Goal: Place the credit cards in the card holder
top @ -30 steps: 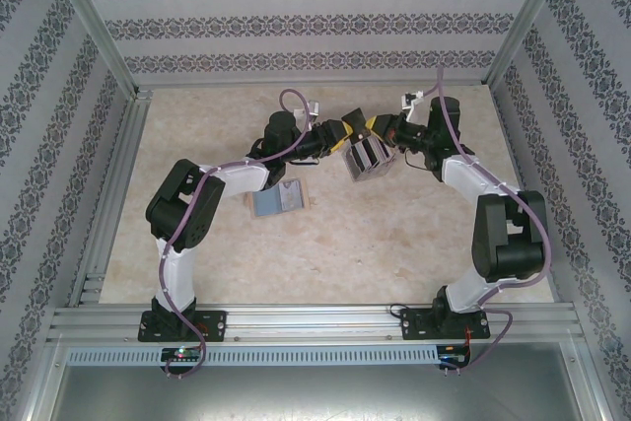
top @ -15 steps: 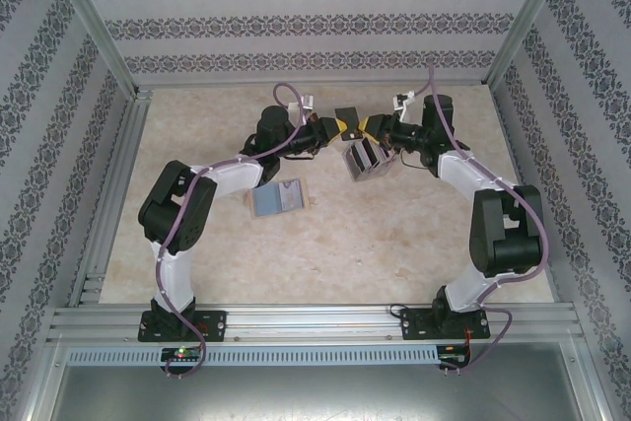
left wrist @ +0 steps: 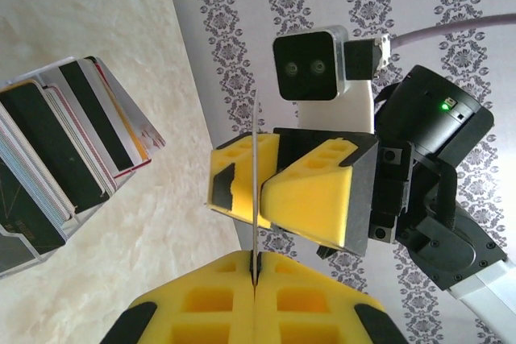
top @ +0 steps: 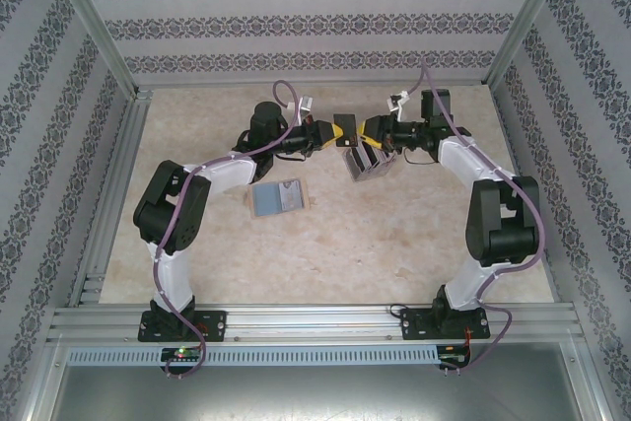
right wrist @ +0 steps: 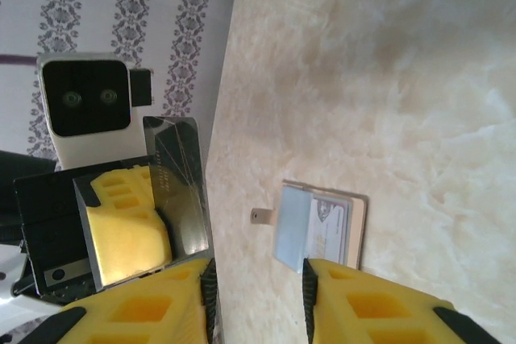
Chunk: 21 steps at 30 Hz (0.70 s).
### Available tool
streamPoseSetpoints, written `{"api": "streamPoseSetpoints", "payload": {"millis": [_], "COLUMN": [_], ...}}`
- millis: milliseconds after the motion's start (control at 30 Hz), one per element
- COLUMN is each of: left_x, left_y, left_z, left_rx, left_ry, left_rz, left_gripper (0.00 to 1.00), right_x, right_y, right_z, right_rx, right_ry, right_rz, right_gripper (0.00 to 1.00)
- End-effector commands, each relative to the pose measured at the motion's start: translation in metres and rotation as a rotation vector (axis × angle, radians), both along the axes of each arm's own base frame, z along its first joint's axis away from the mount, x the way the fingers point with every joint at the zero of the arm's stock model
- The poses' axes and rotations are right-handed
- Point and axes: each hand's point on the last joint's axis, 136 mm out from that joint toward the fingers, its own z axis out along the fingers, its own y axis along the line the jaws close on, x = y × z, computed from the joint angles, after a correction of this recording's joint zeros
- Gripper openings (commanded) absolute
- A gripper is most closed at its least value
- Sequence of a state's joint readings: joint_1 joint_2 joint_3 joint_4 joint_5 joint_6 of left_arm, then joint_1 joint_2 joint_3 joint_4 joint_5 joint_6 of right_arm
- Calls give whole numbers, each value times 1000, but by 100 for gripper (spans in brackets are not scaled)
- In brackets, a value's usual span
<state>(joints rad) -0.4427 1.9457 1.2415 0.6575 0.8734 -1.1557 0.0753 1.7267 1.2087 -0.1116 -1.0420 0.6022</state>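
Over the far middle of the worktop the left gripper pinches a dark card by its edge, the right gripper has its jaws part open just beside it, a fanned stack of cards lies beneath, and the card holder sits open left of centre.

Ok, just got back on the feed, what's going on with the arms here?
Both arms meet above the far side of the table. The left gripper is shut on one card, and the right gripper has its jaws open just beside it. A fanned stack of cards lies just below; the card holder sits apart, nearer the left arm.
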Motion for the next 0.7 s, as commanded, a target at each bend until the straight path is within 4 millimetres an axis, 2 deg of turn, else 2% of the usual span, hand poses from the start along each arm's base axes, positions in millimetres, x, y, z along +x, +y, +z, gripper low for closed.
{"api": "streamPoseSetpoints", "payload": {"millis": [0, 167, 267, 467, 500, 633, 667], "left_x": [-4, -5, -4, -2, -1, 4, 3], "left_y": [0, 0, 0, 6, 10, 37, 47], "left_z": [26, 22, 19, 11, 7, -20, -30], "left_rx": [-26, -19, -17, 0, 8, 68, 95], "left_ry": [-68, -59, -53, -30, -20, 45, 68], "left_rz": [-42, -45, -44, -30, -17, 65, 90], "left_gripper": [0, 0, 0, 0, 3, 29, 31], "right_x": [-2, -2, -3, -5, -5, -12, -15], "right_y": [12, 17, 19, 19, 19, 26, 30], "right_z": [15, 19, 20, 18, 16, 2, -3], "right_rx": [29, 49, 53, 51, 48, 20, 4], "right_ry": [-38, -38, -37, -36, -32, -14, -8], "right_rz": [59, 73, 80, 83, 81, 87, 92], "right_gripper": [36, 34, 28, 6, 5, 3, 3]}}
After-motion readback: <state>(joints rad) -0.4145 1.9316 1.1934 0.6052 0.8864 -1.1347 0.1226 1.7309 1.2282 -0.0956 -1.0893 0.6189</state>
